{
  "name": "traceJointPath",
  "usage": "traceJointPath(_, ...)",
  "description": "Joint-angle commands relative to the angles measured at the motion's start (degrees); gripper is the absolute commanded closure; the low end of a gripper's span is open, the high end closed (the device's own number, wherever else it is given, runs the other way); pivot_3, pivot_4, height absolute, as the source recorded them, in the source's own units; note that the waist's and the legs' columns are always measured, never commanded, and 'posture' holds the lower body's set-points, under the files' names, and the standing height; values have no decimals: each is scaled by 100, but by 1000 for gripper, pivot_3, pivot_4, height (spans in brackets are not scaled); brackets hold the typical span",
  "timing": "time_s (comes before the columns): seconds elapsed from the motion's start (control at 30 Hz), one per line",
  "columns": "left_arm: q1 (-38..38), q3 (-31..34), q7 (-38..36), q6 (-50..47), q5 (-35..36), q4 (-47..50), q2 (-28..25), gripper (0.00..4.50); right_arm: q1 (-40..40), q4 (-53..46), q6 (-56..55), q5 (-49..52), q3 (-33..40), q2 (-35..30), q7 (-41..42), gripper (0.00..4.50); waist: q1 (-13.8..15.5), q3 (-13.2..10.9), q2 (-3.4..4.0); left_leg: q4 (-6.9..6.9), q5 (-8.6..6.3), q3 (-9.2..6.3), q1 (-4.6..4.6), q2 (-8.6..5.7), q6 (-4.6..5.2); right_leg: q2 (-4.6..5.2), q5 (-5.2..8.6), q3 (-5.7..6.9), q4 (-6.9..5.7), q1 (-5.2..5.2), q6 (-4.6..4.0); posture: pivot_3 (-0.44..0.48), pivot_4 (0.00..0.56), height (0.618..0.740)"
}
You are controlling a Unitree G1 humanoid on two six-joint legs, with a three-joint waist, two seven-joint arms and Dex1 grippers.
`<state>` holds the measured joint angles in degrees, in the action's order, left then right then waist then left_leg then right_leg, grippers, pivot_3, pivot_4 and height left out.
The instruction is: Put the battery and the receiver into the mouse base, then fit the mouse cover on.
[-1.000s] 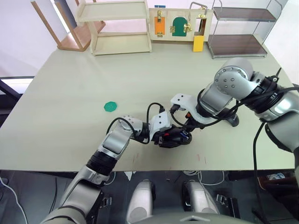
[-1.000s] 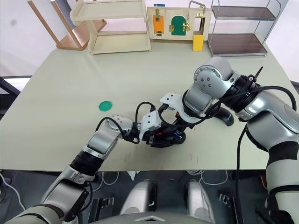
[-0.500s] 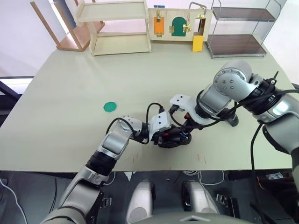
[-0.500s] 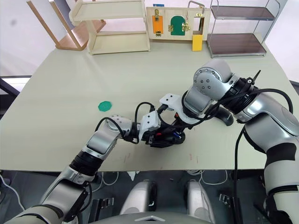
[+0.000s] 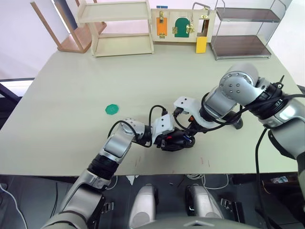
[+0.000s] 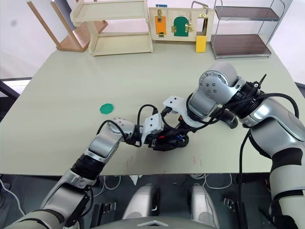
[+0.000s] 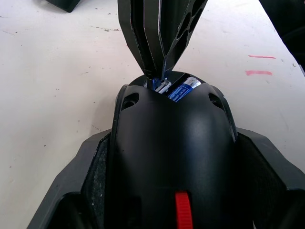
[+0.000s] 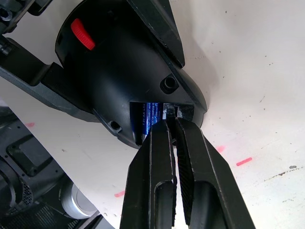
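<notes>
Pale and mostly bare, the desk [image 5: 71, 95] carries the work close to its near edge, a little right of the middle, with a green disc [image 5: 112, 109] lying well apart toward the left and wooden racks along the far edge. From the left eye view, the left gripper [image 5: 167, 139] holds the mouse base [image 5: 178, 141] from the left side, while the right gripper [image 5: 190, 137] reaches down to the base's right end from the far right; the mouse cover [image 5: 235, 122] lies farther right, behind the right arm, untouched. The right eye view shows the same pairing, both arms meeting over the base [image 6: 167, 140]. In the left wrist view the base [image 7: 174, 167] sits clamped between the left gripper's fingers, red wheel toward the camera, and the battery [image 7: 183, 88] already lies crosswise in the recess at the far end, with the right gripper's tips pressed in beside it. The right wrist view shows the right gripper [image 8: 171, 125] nearly closed, pinching the receiver [image 8: 170, 112], a tiny grey stub just beside the battery [image 8: 147, 119] at the rim of the base. The coming push appears to run straight along the right gripper's fingers into the slot alongside the battery; the right arm is the one placed for it, the left merely steadying.
</notes>
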<state>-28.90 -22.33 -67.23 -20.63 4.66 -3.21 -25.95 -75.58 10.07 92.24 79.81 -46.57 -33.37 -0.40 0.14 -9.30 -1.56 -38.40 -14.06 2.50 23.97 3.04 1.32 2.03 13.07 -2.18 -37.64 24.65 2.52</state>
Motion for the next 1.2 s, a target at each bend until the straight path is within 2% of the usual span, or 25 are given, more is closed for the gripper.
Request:
traceJointPath(0.03, 173, -351, -61, -100, -101, -176, 53, 1461, 126, -72, 26, -71, 37, 52, 6, 4500, -5, 6, -2, 0, 0, 0, 0, 0, 0, 0, 0, 0, 0, 0, 0, 0, 150, 740)
traceJointPath(1.2, 184, -344, -122, -181, -49, -130, 13, 1461, 175, -66, 26, -716, 179, 175, 334, 4500, -81, 27, -1, 0, 0, -11, -5, 7, 0, 2, 0, 0, 3, -4, 0, 0, 150, 740)
